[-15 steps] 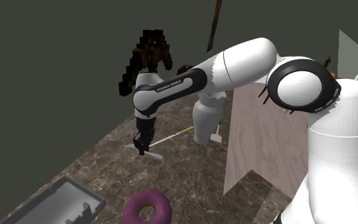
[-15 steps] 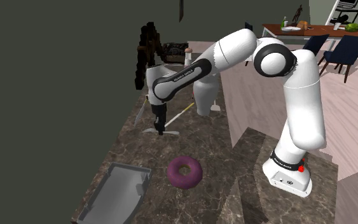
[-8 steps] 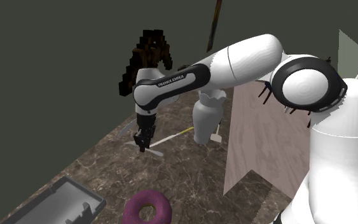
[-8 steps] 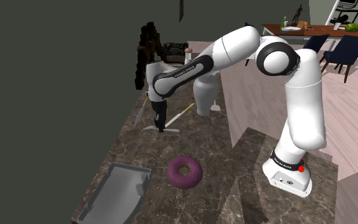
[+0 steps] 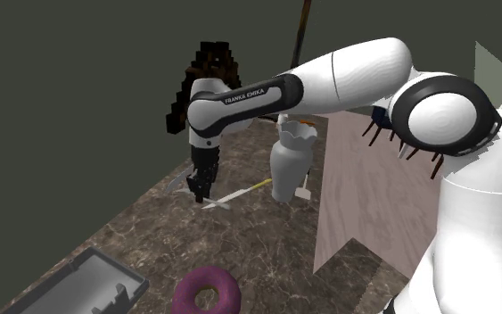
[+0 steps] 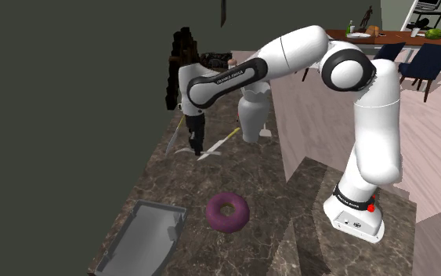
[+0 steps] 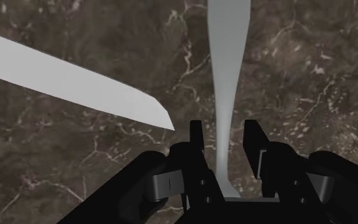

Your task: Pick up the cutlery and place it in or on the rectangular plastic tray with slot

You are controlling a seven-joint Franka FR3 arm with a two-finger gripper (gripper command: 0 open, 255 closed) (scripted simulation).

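The cutlery is a slim grey piece with a long handle (image 7: 228,57) that runs straight between my fingers. My black gripper (image 7: 225,130) is shut on that handle, the two fingers standing close on either side of it. The gripper (image 5: 201,196) hangs just over the dark marble counter (image 5: 151,232), in front of the dark wall and beside the white vase. In the second exterior view the gripper (image 6: 197,149) points straight down. The grey rectangular tray (image 5: 79,276) with a slot in its rim lies at the counter's near end (image 6: 152,235), well away from the gripper.
A grey knife blade (image 7: 75,79) lies on the counter with its tip close to one finger. A white vase (image 5: 292,165) stands beside the gripper, and a thin yellow-tipped stick (image 5: 249,187) lies between them. A purple doughnut (image 5: 206,293) sits near the tray. A dark figure (image 5: 209,71) stands by the wall.
The arm's elbow has risen and the gripper has moved up and a little toward the wall. The cutlery has come up with it. Tray and doughnut have not moved.
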